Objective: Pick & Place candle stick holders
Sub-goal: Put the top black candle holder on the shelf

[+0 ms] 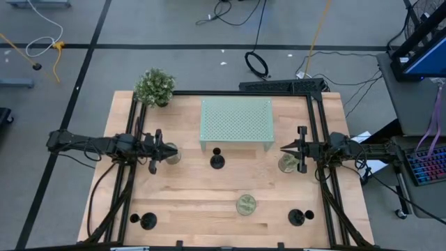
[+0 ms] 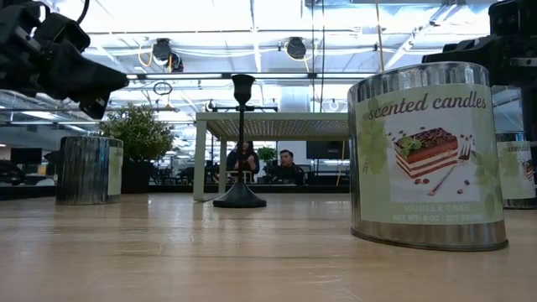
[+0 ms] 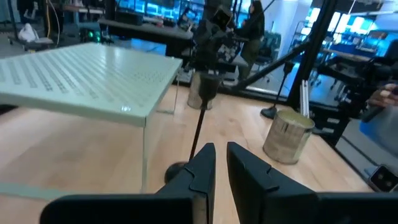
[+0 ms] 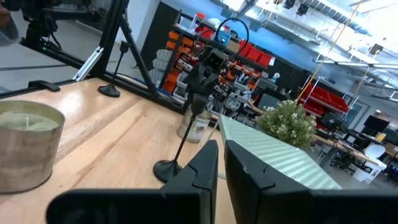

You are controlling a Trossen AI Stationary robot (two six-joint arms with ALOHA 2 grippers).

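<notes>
Wooden table (image 1: 188, 199), tin (image 2: 429, 156) labelled "scented candles", candle stick holder (image 1: 217, 161) mid-table, both jaws narrowly parted, empty.

A pale green perforated metal rack (image 1: 236, 120) stood on short legs at the far middle of the light wooden desk (image 1: 202, 195). A small potted green plant (image 1: 154, 86) occupied the far left corner. Three round greenish-gold candle tins lay on the desk: one (image 1: 171, 155) at the left, one (image 1: 288, 163) at the right, and one (image 1: 245, 204) near the front middle, labelled "scented candles" (image 2: 426, 155). Black cables (image 1: 256, 64) lay on the grey floor beyond.
</notes>
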